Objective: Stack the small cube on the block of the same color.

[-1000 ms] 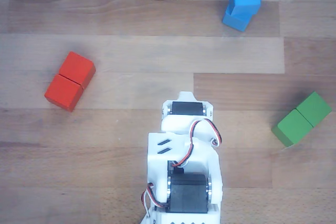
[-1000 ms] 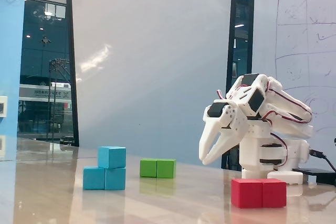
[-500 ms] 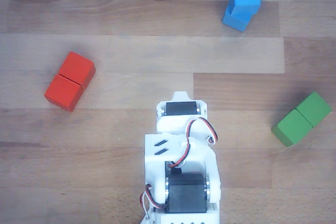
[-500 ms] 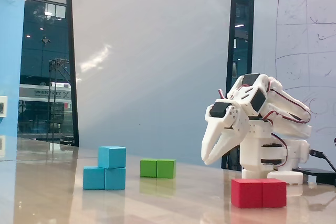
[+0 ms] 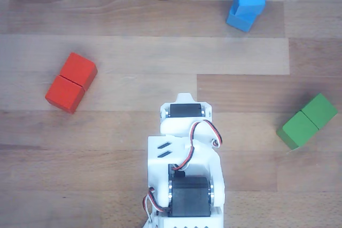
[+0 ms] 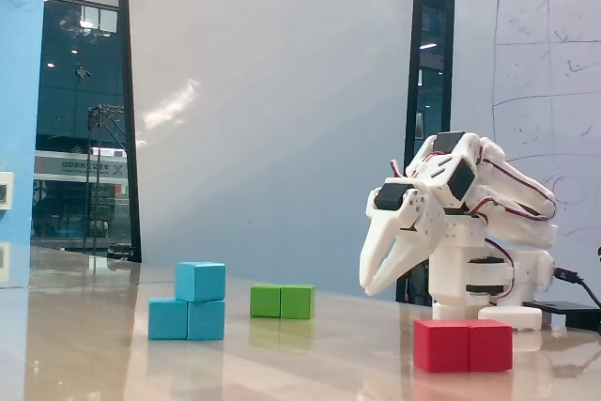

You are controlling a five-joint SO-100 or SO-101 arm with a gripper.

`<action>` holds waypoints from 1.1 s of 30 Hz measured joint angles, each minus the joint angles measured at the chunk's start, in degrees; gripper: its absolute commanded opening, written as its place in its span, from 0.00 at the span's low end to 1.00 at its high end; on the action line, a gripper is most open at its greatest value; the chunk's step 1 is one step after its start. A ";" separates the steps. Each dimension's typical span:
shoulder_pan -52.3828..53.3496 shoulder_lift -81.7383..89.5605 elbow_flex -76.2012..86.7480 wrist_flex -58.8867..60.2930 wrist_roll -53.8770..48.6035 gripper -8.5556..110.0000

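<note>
In the fixed view, the block (image 6: pixel 186 319) lies on the wooden table (image 6: pixel 310 354) at the far left, and the small cube (image 6: pixel 200 282) sits on top of it, over its right half, touching it. Right of the block and farther back lies a green double block (image 6: pixel 283 301), well apart from it. Farther right again, the gripper (image 6: pixel 378 281) hangs above the table with its white fingers drawn together, clenched on nothing, well apart from the block. A red double block (image 6: pixel 463 345) lies below the arm, farthest from the block.
</note>
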State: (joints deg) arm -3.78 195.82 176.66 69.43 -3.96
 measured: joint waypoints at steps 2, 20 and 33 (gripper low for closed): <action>0.00 0.00 0.00 0.00 0.00 0.07; 2.20 0.00 0.00 0.00 0.00 0.07; 5.80 0.00 0.00 0.00 0.00 0.07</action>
State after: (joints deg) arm 2.02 195.82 176.66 69.43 -3.96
